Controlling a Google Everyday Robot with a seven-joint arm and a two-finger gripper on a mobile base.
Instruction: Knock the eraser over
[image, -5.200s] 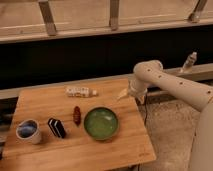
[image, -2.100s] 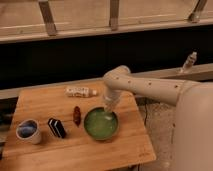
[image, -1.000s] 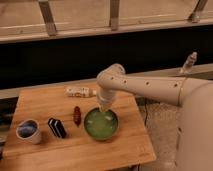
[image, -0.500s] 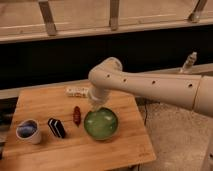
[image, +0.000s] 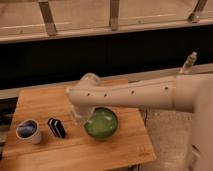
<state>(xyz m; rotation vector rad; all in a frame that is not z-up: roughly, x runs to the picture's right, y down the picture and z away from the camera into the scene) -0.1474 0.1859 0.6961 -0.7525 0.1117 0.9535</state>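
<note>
Wooden table (image: 42, 102) before a dark wall (image: 100, 57) bears the eraser (image: 56, 127); the hand (image: 79, 118), its grip unclear, hangs beside a green bowl (image: 102, 124).

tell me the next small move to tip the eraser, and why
Probably sweep the claw sideways, low over the wooden table, into the small black white-striped eraser block. The claw hangs between that standing eraser and the round green bowl, apparently not touching it yet.
</note>
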